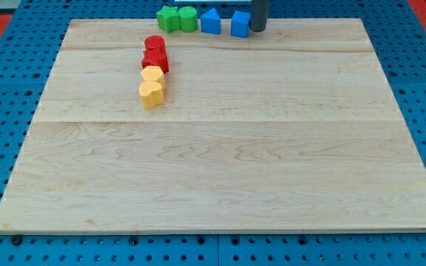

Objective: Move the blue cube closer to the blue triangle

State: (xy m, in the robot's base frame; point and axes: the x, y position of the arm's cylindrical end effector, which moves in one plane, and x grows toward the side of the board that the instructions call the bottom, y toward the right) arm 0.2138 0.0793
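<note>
Single camera view, looking down the length of a pale wooden board (220, 162) that lies on a blue perforated table (6, 111). My tip (258, 29) is at the view's top edge, just right of the blue cube (240, 24) and touching it or very nearly so; the contact line is too small to resolve, so I cannot say which. The arm carries a bare dark rod only, with no jaws or fingers, so there is nothing to read as apart, together or clamped; the rod's upper part runs out of the frame. The blue cube sits at the board's far edge, right of centre. The blue triangle (210, 21) stands just to its left in the view, close by, with a narrow strip of board showing between the two. Further left along the same edge are two green blocks: the nearer green block (188, 19) looks rounded, and the outer green block (169, 19) has a notched outline, possibly a star; the pair touch each other. Below them, toward the view's left of centre, a short column of four blocks runs down the board: a red cylinder (154, 46) on top, a second red block (156, 60) touching under it, then a yellow block (152, 74) and a yellow heart-like block (151, 92), each touching its neighbour. This column is well apart from the blue pair.
</note>
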